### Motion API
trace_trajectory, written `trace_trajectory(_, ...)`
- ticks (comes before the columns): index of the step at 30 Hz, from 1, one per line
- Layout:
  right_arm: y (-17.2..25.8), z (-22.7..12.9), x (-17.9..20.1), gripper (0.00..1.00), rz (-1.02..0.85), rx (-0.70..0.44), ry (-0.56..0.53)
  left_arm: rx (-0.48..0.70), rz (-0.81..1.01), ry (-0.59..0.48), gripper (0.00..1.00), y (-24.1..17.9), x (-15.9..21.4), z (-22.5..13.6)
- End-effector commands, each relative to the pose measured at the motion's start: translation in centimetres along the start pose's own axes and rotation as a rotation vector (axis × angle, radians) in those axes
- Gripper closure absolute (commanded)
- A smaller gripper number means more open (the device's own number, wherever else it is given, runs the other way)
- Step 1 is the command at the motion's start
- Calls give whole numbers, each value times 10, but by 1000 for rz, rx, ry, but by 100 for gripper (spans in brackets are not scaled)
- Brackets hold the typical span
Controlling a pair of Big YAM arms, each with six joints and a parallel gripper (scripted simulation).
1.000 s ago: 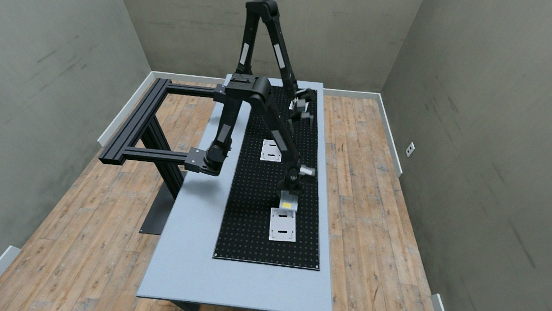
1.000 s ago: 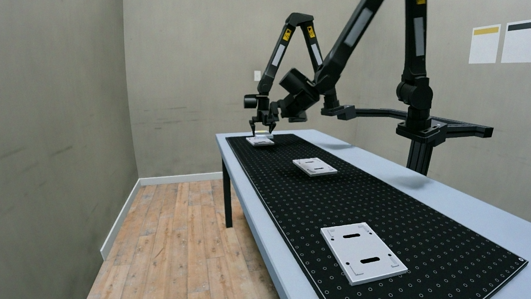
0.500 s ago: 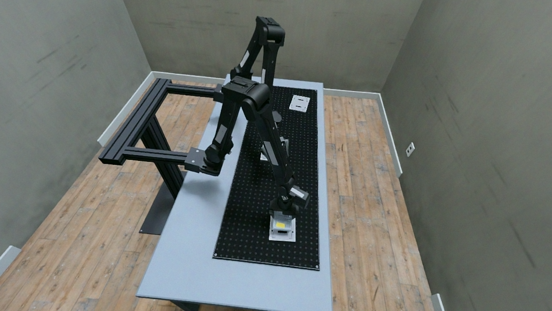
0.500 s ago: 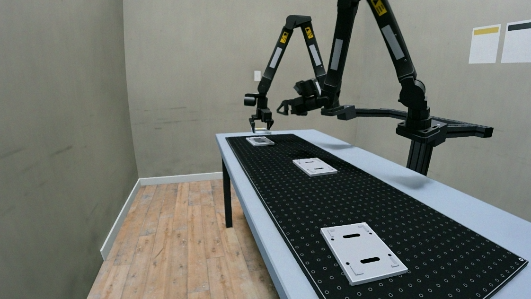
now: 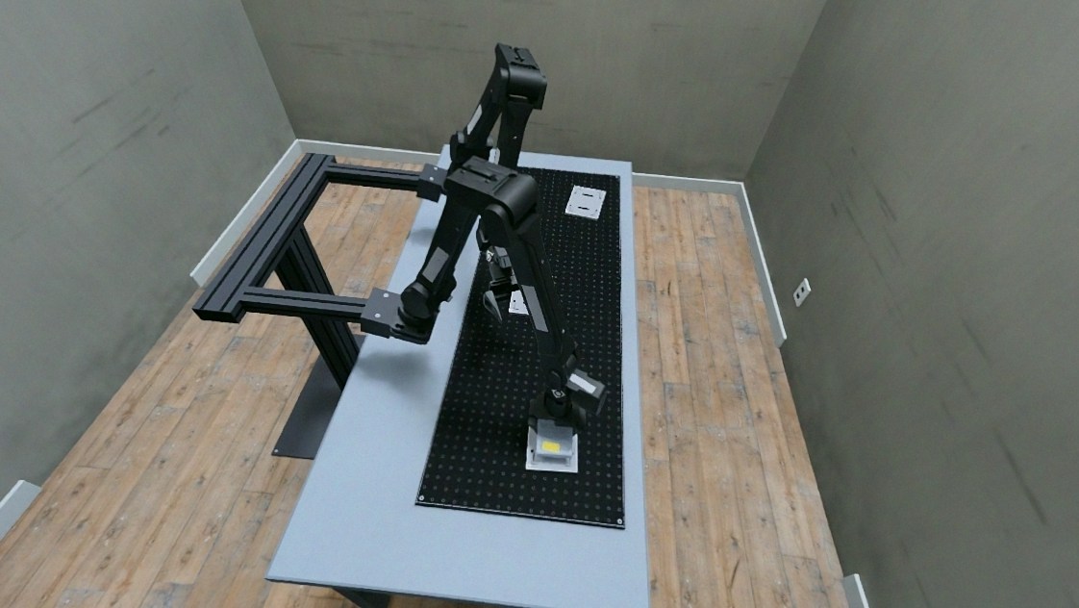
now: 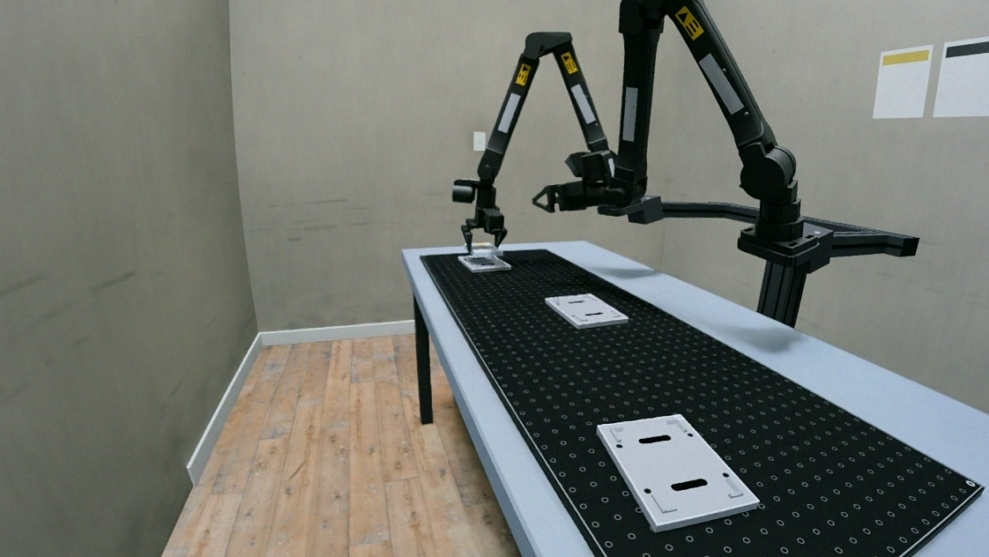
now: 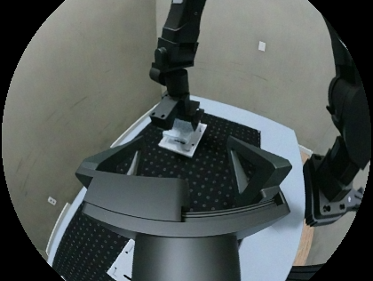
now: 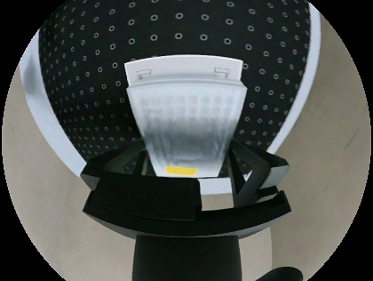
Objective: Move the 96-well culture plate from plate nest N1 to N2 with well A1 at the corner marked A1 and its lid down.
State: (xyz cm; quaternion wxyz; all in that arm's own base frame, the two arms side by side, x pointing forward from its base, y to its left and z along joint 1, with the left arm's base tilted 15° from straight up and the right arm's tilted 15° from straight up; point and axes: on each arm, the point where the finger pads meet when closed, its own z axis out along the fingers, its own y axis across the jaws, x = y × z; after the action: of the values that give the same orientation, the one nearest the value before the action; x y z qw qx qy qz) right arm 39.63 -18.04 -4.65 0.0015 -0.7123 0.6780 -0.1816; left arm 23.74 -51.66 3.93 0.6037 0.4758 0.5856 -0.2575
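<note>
The right gripper (image 5: 555, 433) (image 6: 483, 247) (image 7: 183, 127) (image 8: 186, 140) is gripping the lidded plate (image 5: 554, 439) (image 6: 487, 256) (image 7: 178, 133) (image 8: 186, 104) above nest N2 (image 5: 551, 467) (image 6: 493, 267) (image 7: 190, 151) (image 8: 184, 63). The left gripper (image 5: 502, 305) (image 6: 542, 200) (image 7: 186, 140) is standing open, well apart.

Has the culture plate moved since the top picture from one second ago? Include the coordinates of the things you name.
Yes, the culture plate (image 5: 553, 439) (image 8: 188, 120) has moved toward the near table end, now over nest N2 (image 5: 551, 467) (image 8: 184, 66).
</note>
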Motion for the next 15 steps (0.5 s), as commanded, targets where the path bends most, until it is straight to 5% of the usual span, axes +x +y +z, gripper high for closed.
trace_trajectory(1,-13,6,12,17,-2,22,22,-23,-16,-52,0,9,-19,10)
trace_trajectory(15,-15,1,12,17,5,25,19,-23,-16,-52,0,9,-19,10)
